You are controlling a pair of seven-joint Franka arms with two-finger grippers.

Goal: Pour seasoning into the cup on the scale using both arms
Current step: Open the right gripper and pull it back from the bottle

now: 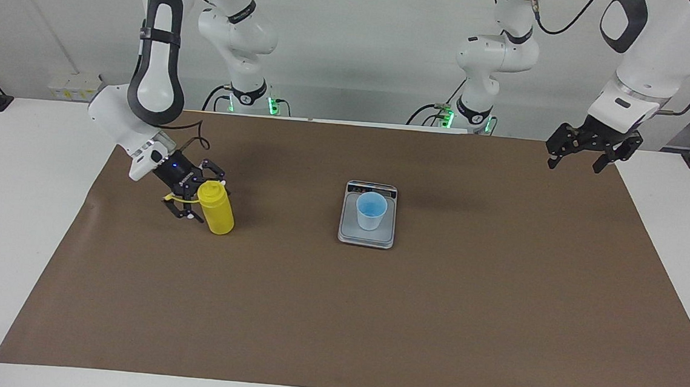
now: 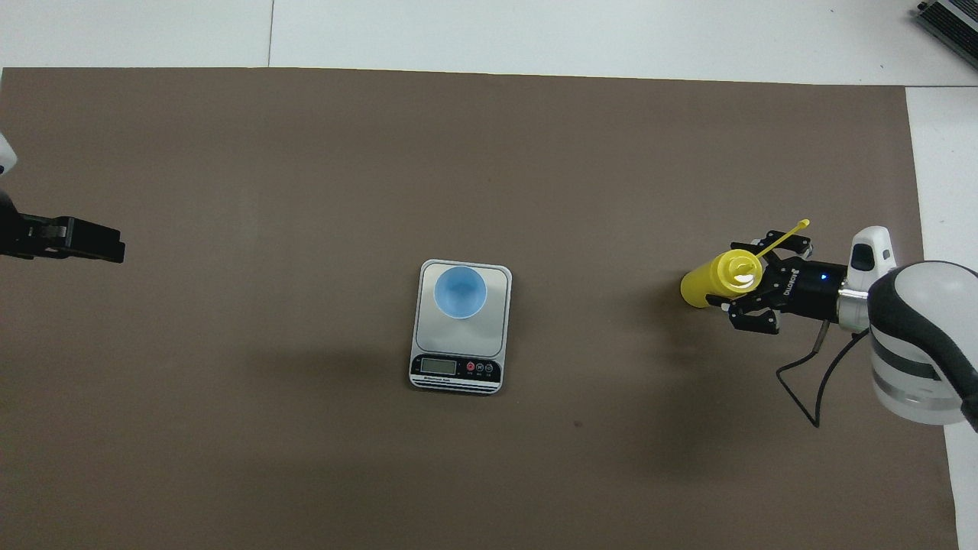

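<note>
The yellow seasoning bottle (image 1: 217, 210) (image 2: 712, 280) stands upright on the brown mat toward the right arm's end of the table, its cap strap sticking out sideways. My right gripper (image 1: 194, 198) (image 2: 752, 286) is open just beside the bottle's top, its fingers spread to either side of the neck. The pale blue cup (image 1: 371, 211) (image 2: 460, 291) stands on the silver-grey scale (image 1: 366, 237) (image 2: 458, 344) in the middle of the mat. Over the mat's edge at its own end of the table, my left gripper (image 1: 584, 157) (image 2: 84, 241) waits, open and holding nothing.
The brown mat (image 1: 336, 314) covers most of the white table. A black cable (image 2: 802, 382) hangs in a loop from the right wrist above the mat. The scale's display strip faces the robots.
</note>
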